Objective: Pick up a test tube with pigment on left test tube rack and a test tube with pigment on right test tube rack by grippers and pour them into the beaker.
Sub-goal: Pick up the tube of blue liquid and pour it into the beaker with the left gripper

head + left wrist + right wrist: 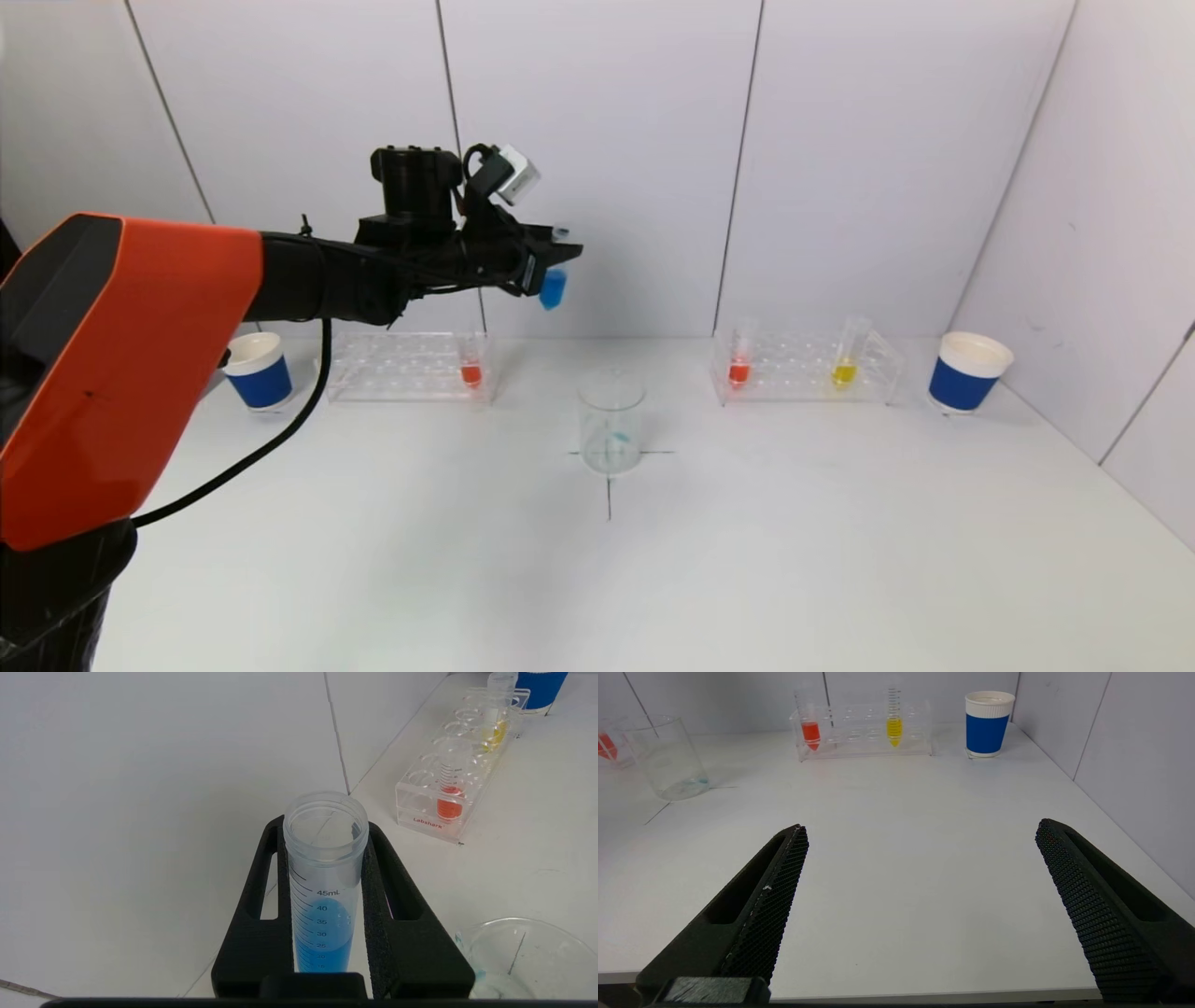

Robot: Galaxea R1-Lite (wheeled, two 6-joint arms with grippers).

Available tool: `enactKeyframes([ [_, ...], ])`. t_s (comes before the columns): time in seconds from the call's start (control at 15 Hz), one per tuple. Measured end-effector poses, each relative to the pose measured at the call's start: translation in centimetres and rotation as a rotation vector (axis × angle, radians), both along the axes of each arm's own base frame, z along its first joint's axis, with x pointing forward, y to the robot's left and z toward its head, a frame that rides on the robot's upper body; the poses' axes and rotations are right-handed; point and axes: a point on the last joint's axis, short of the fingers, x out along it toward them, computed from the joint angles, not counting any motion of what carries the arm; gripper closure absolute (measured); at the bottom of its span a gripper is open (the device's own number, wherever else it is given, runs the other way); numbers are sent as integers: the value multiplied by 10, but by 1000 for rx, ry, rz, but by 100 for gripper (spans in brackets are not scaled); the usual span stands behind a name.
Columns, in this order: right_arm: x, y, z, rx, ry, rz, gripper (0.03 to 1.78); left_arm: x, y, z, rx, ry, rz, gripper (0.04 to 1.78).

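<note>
Your left claw (pixel 551 261) was raised above the tabletop (pixel 747 541), left of and beyond the beaker (pixel 611 422), and was closed on a blue tube (pixel 553 287). In the left wrist view, both fingers (pixel 397 905) pressed the sides of that blue tube (pixel 324 882), whose mouth was uncapped; the blue liquid reached about the 25 mark.

The beaker stood at the middle of the tabletop on a black cross mark (pixel 609 485), with a faint blue trace at its bottom.

The left rack (pixel 411 367) lay at the far left and held one red tube (pixel 470 362) at its right end. A blue cup (pixel 258 370) stood just left of this rack.

The right rack (pixel 805 367) lay at the far right and held a second red tube (pixel 739 359) at its left end and a yellow tube (pixel 847 357) toward its right. Another blue cup (pixel 968 371) stood right of it.

Your right claw (pixel 920 868) appeared only in its own wrist view, near the tabletop's near edge, spread wide and empty.
</note>
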Motion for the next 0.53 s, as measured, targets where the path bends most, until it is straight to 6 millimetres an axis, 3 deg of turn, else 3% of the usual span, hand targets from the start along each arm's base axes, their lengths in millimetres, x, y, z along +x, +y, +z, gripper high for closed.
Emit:
enactKeyframes([
  [0.53, 0, 0, 0, 0, 0, 0, 4, 5, 0, -12, 151, -174, -161, 138],
])
